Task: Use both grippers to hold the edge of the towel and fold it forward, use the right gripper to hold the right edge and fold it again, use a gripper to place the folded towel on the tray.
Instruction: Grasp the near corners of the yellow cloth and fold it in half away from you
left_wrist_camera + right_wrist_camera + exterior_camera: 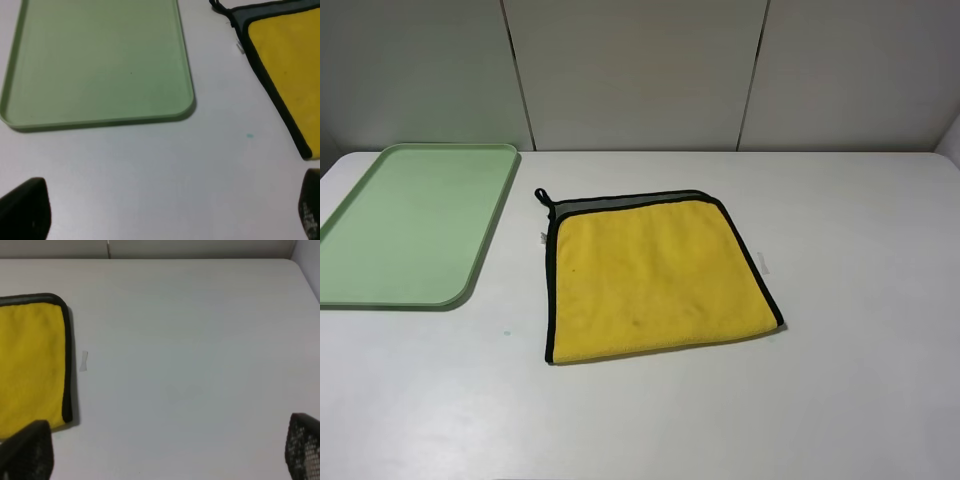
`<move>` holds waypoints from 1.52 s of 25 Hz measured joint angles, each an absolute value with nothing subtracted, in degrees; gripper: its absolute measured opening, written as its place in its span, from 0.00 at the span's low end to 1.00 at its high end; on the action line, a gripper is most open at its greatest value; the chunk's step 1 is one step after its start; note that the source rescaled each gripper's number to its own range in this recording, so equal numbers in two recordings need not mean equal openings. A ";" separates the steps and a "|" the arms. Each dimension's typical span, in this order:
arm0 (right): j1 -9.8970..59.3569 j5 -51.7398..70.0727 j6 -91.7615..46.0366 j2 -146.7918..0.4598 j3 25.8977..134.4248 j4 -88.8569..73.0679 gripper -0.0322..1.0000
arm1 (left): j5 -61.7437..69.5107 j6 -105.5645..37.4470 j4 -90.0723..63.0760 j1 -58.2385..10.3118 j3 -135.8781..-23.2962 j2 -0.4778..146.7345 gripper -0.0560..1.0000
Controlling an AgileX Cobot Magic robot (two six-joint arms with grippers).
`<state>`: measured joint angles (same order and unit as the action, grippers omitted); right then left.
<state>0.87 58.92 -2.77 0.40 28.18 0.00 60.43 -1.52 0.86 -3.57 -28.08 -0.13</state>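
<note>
Starting nearest the robot, the left gripper (167,210) hangs over bare white tabletop (840,400) with its black fingers (25,210) spread as wide as its wrist view reaches and nothing between them. The right gripper (165,452) is the same: jaws fully apart, empty, above the table. Neither arm shows in the high view.

I judge the first step, the two-handed forward fold, to be in hand and not yet begun, since no finger touches cloth. The next move calls for both grippers to come inward and down onto the near corners, one at each side, and pinch there before lifting together.

The square yellow plush towel (655,275) lies flat at the table's middle, slightly askew, its nearest corners just ahead of each gripper. The thin black binding edge of the towel (550,290) runs down both sides, but along the near border no black shows from above, so I cannot tell whether that border is bound or a fold. At the far border a narrow grey strip (620,203) of the reverse face peeks out, with a small black corner loop (541,196) at the far left corner.

The large pale green plastic tray (410,225), rounded and low-rimmed, sits apart from the towel at the table's far left.
</note>
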 joint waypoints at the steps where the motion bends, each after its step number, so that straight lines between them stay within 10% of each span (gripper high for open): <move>1: 0.87 58.92 -2.77 0.40 28.18 0.00 1.00 | 60.43 -1.52 0.86 -3.57 -28.08 -0.13 1.00; 38: 0.87 58.92 -2.77 0.40 28.18 0.00 1.00 | 60.43 -1.52 0.86 -3.57 -28.08 -0.13 1.00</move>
